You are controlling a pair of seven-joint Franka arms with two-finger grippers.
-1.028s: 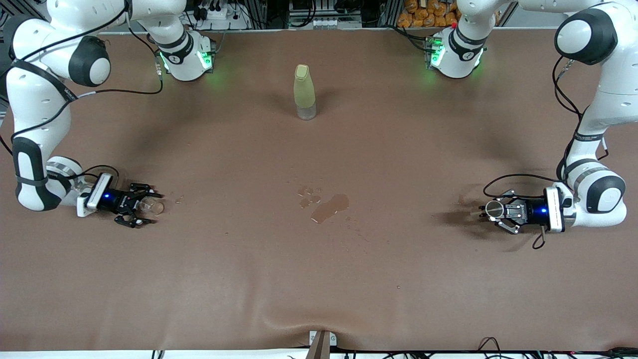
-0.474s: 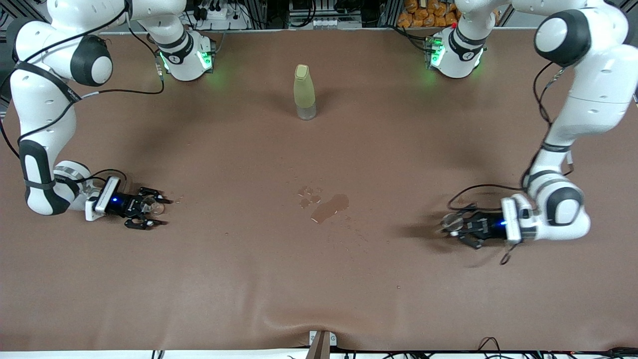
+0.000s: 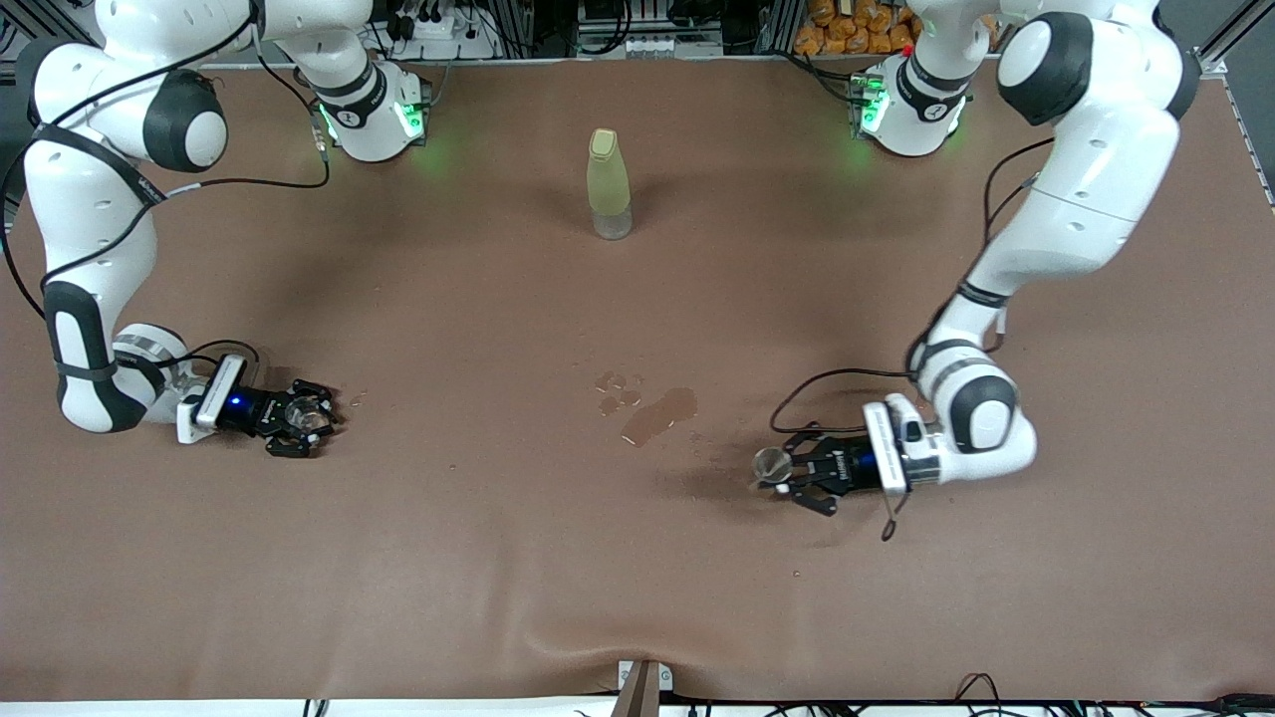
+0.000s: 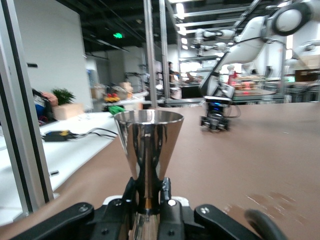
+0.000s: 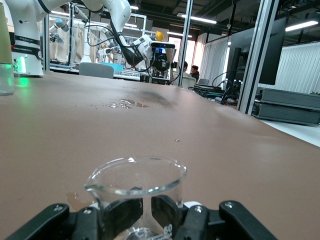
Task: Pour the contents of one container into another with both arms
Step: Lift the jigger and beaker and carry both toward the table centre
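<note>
Left end effector (image 3: 787, 470) reaches level, low over the counter (image 3: 498, 558), pinching a steel cone cup (image 3: 770, 464); right end effector (image 3: 304, 418), bent low, grips a glass beaker (image 3: 302, 410).

My left jaws clamp an upright, shiny steel cone cup (image 4: 149, 145) above the worktop (image 3: 637, 558). My right jaws pinch a clear glass beaker (image 5: 136, 192) upright at the right arm's end.

Polished mirror-like metal cup (image 4: 149, 145); clear glass beaker (image 5: 136, 187); matt brown table cover (image 3: 498, 558); frosted yellowish bottle (image 3: 609, 184)
</note>
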